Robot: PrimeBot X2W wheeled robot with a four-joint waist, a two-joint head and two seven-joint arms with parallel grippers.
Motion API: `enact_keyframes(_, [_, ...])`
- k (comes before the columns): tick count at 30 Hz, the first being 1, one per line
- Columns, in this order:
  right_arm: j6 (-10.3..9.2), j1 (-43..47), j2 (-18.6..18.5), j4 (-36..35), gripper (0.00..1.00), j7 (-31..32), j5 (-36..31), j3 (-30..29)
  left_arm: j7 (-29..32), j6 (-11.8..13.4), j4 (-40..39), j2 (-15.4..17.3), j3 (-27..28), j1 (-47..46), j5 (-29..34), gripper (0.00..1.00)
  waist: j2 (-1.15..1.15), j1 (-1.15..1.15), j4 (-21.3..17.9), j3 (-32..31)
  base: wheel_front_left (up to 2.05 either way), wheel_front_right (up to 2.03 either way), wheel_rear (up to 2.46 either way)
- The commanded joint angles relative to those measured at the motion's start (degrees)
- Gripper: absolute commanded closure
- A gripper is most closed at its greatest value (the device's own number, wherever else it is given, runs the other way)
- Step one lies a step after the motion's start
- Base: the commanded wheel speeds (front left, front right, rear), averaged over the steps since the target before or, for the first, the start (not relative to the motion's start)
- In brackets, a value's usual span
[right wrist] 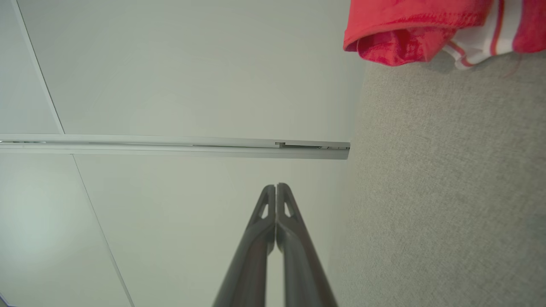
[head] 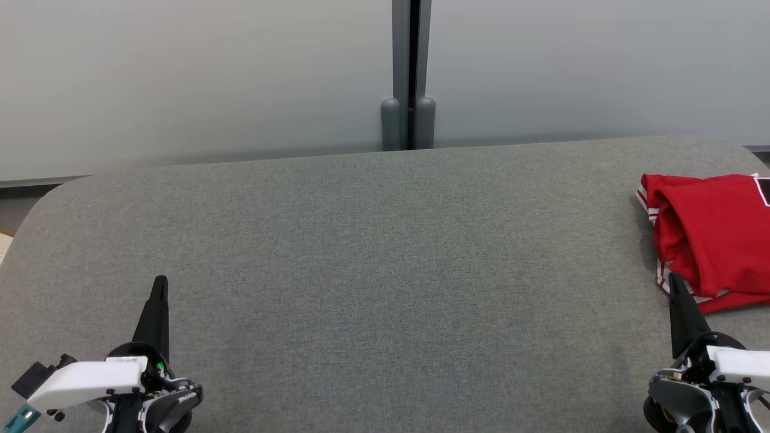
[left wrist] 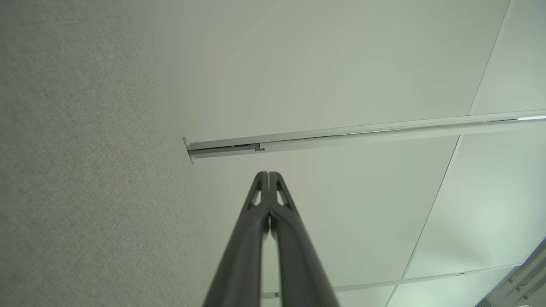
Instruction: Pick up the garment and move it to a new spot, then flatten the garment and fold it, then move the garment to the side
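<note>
Garment (head: 716, 234), red and folded, lies at the grey surface's (head: 361, 252) right edge, just beyond our right gripper (head: 674, 280), fingers together. Left gripper (head: 160, 284), likewise closed, sits well apart; we judge the right arm nearer.

Red garment (head: 716, 234) cut off at right edge; its black patch (head: 764, 191) mostly cropped, unreadable.

No readable text, label or number anywhere.
</note>
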Motion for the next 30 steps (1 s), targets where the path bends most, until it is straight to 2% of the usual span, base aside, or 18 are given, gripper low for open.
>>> enact_keyframes(1, [0.0, -0.5, -0.1, 0.1, 1.0, 0.3, 1.1, -0.2, 0.3, -0.6, 0.1, 0.2, 0.5, -1.2, -0.8, 1.0, 0.0, 0.0, 0.0, 0.0, 0.0, 0.0, 0.0])
enact_keyframes(30, [0.0, -0.7, 0.1, 0.3, 1.0, 0.5, 1.3, -0.5, 0.7, -0.7, 0.3, -0.2, 0.9, -1.2, -1.0, 1.0, 0.0, 0.0, 0.0, 0.1, 0.0, 0.0, 0.0])
